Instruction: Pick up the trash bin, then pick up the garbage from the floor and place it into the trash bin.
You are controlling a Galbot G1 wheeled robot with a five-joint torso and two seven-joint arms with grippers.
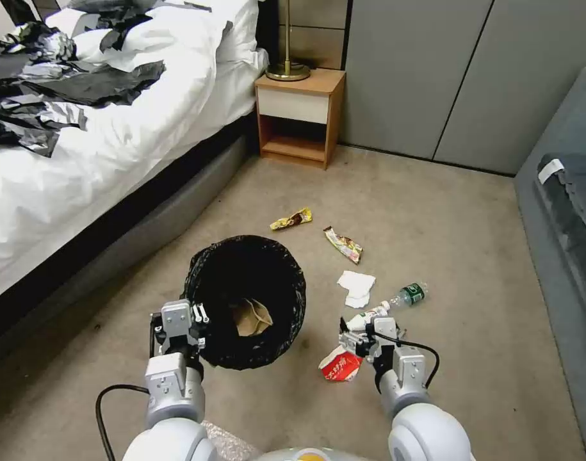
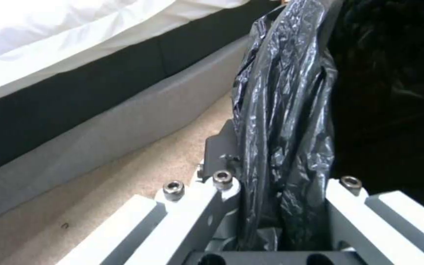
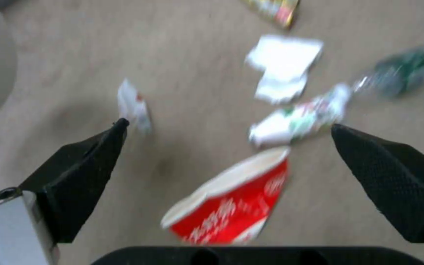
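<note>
Left gripper (image 1: 191, 320): I see it clamped on the trash bin (image 1: 246, 301) rim, mouth facing up.
Right gripper (image 3: 229, 127): my jaws gape wide, empty, above a red-and-white cup (image 3: 232, 200).
Cup axis: lying flat, mouth toward the trash bin.

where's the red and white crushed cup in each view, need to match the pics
Head view: the red and white cup lies on the carpet at lower centre, just left of the open right gripper.
Left wrist view: not in it; the left gripper clamps the trash bin liner.
Right wrist view: the cup sits low in the middle.
Shared landmark: the white tissue beyond the cup.
</note>
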